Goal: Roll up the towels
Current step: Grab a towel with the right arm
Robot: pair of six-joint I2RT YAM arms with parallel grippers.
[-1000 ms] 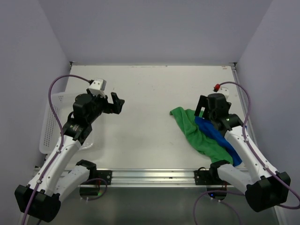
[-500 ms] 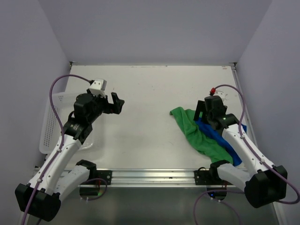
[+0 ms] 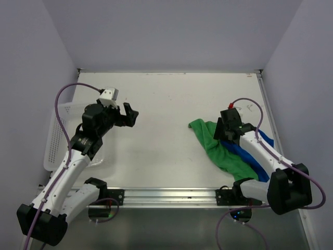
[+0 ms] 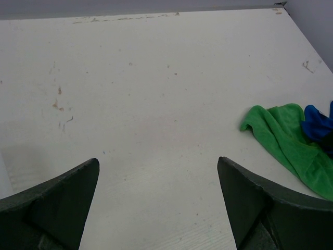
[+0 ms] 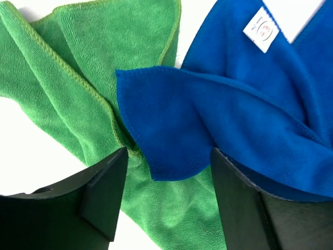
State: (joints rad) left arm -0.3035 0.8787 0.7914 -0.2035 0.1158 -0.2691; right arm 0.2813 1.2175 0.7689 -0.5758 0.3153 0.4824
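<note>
1. Left gripper (image 4: 157, 169): jaws wide apart, nothing between them, hanging above the bare table (image 3: 166, 99), well apart from both cloths.
2. Green towel (image 3: 214, 141): crumpled on the right side of the table.
3. Blue towel (image 3: 244, 153): partly overlaps the green one, toward the right edge.
4. Right gripper (image 5: 169, 156): jaws apart, low over the overlap, with a blue fold between the fingers. Contact with the cloth is unclear.
5. White mesh basket (image 3: 53, 139): at the far left edge.

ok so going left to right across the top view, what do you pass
white mesh basket → left tool → green towel → blue towel
</note>
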